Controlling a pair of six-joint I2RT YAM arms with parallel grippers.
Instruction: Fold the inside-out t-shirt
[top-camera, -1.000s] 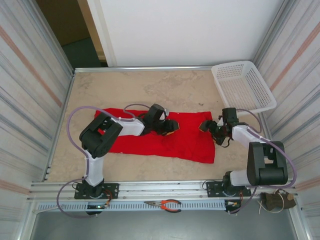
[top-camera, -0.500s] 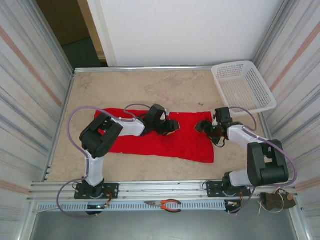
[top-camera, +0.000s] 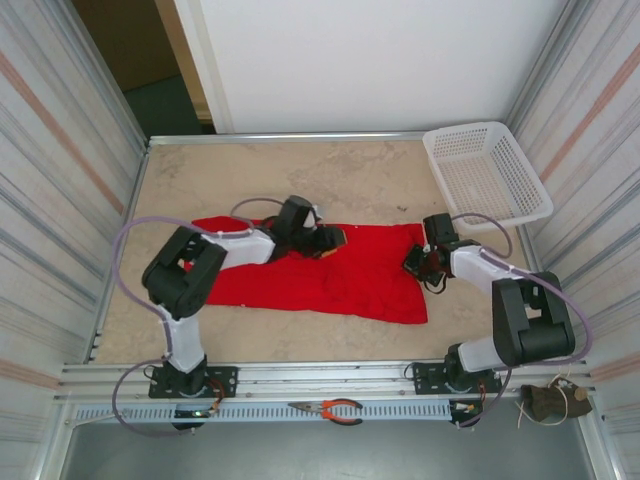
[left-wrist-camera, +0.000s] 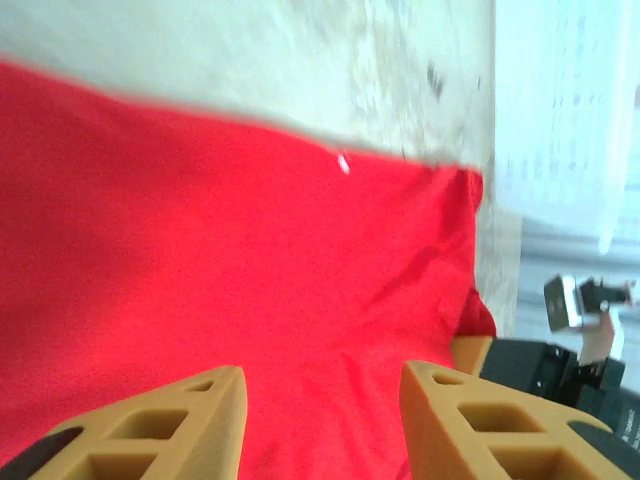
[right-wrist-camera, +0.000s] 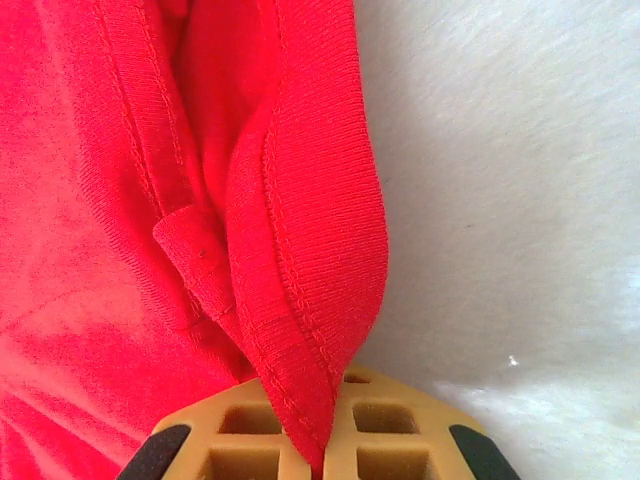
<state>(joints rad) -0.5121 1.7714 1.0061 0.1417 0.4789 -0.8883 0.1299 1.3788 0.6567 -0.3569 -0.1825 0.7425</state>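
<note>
ITEM: bright red cloth t-shirt (top-camera: 330, 272) spread flat on beige stone-look tabletop (top-camera: 300, 175) | RIGHT: right gripper (right-wrist-camera: 325, 445) clamped on the shirt's stitched right edge | LEFT: left gripper (left-wrist-camera: 322, 400) half-spread, empty, over the far edge | ADVICE: lift the edge evenly; avoid dragging lower layers.

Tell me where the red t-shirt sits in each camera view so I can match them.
Top external: t-shirt spread across the middle of the table.
Left wrist: t-shirt covers left and centre, above the left tool.
Right wrist: t-shirt covers the left half.
Shared landmark: the right tool, shut on its right-end hem.
</note>
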